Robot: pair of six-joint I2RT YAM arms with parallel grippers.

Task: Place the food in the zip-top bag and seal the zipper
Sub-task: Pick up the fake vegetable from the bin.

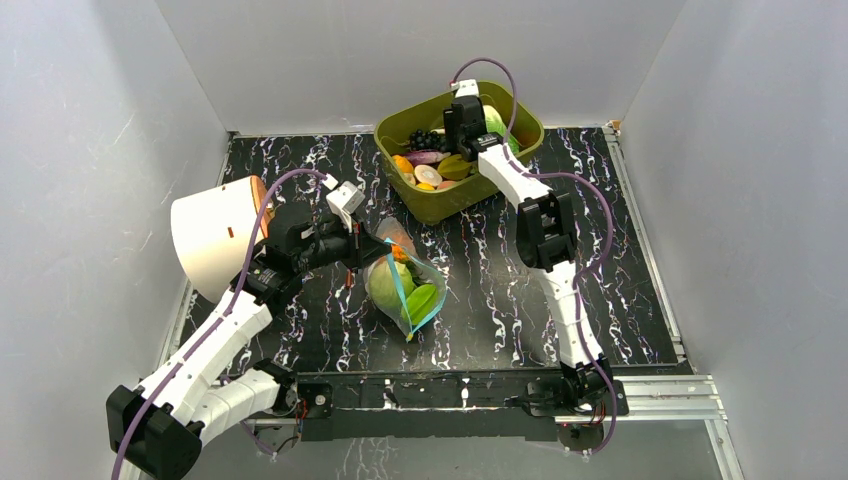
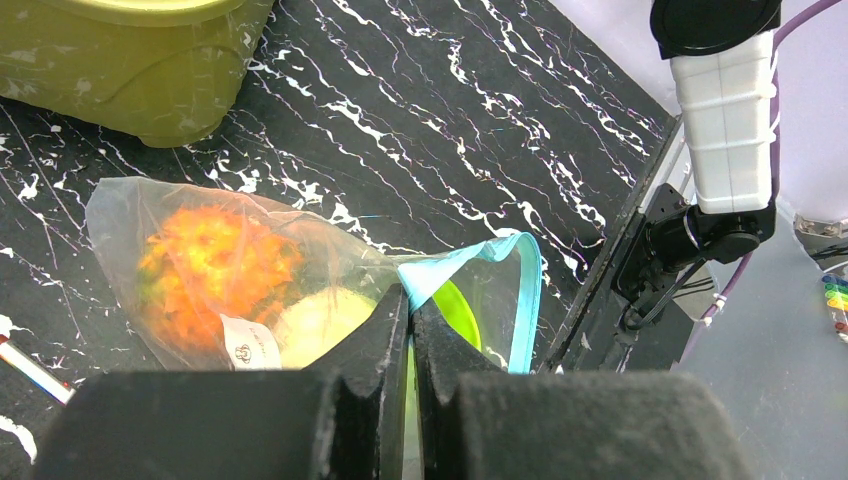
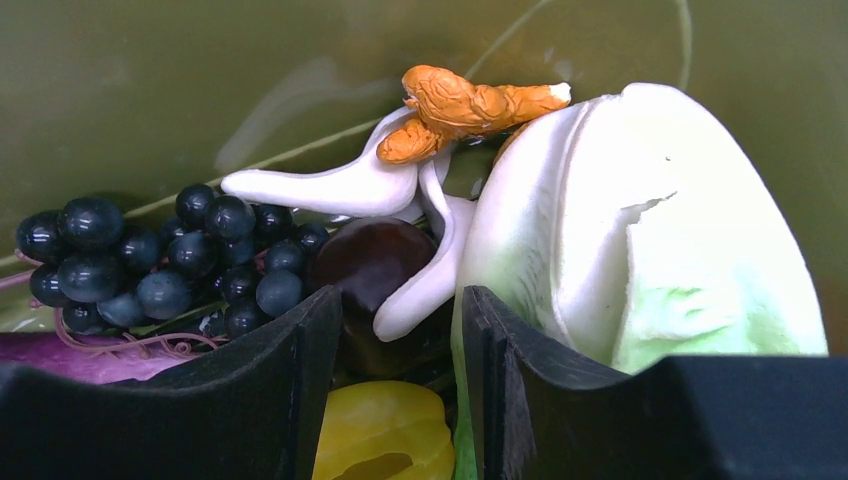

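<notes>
The clear zip-top bag (image 1: 405,285) lies on the dark marbled table, with its light-blue zipper (image 2: 525,290) hanging open in a loop. Through the plastic I see food: an orange pineapple (image 2: 215,265), a pale cabbage (image 2: 320,320) and a bright green piece (image 2: 455,310). My left gripper (image 2: 412,305) is shut on the zipper rim at the bag's mouth (image 1: 375,255). My right gripper (image 3: 402,300) is open, down inside the olive tub (image 1: 455,148). Between and below its jaws lie a yellow star fruit (image 3: 385,435), a brown chestnut (image 3: 370,260) and a white mushroom stem (image 3: 430,270).
The olive tub (image 1: 440,205) at the back holds black grapes (image 3: 150,265), a large white-green cabbage (image 3: 650,230) against the right finger, and an orange ginger root (image 3: 470,105). A cream cylinder (image 1: 215,235) stands at the left. A metal rail (image 1: 660,395) runs along the near edge.
</notes>
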